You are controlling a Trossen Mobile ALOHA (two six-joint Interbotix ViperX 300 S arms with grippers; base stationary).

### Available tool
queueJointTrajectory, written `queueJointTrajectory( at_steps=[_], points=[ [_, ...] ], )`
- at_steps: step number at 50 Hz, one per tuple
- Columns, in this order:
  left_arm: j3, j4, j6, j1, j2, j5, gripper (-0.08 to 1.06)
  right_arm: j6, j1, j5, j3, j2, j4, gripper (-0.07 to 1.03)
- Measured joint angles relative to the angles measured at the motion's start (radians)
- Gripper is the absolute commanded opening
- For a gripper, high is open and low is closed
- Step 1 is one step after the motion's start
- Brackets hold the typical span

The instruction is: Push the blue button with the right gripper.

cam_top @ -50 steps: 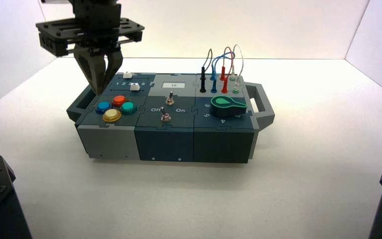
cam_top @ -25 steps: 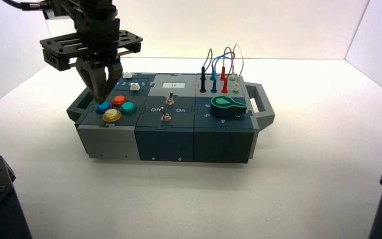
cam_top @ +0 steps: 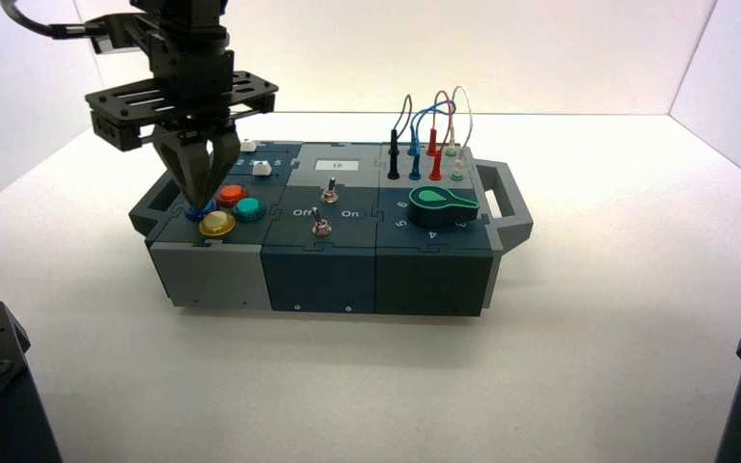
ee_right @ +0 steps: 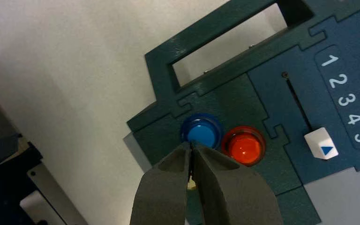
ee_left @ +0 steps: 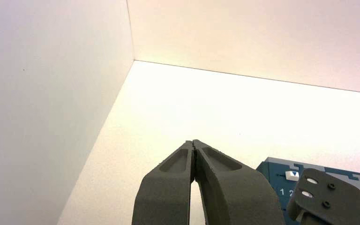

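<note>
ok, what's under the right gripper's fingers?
The blue button: the right gripper has its shut fingers at the button's near edge. The red button sits beside it. Actual contact is hidden.

White table — box atop

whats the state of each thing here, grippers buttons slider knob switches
right gripper: jaws shut, tips on the blue button
blue button: touched by the tips; how far it is pressed in cannot be told
red button: untouched
white slider: near the 5 end
left gripper: jaws shut, holding nothing, away from the buttons
green knob: position cannot be told
toggle switches: position cannot be told
</note>
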State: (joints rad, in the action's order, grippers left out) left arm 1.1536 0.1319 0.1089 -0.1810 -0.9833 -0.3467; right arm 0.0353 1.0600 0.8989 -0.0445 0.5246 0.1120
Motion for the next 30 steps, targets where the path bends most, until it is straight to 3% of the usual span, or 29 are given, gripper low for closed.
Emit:
queueJointTrajectory(
  at_steps=[30],
  points=[
    [0.0, -0.002, 0.002, -0.002, 0.009, -0.002, -0.03, 0.0, -0.008, 0.0, -0.008, 0.009, 0.0, -0.02]
  ],
)
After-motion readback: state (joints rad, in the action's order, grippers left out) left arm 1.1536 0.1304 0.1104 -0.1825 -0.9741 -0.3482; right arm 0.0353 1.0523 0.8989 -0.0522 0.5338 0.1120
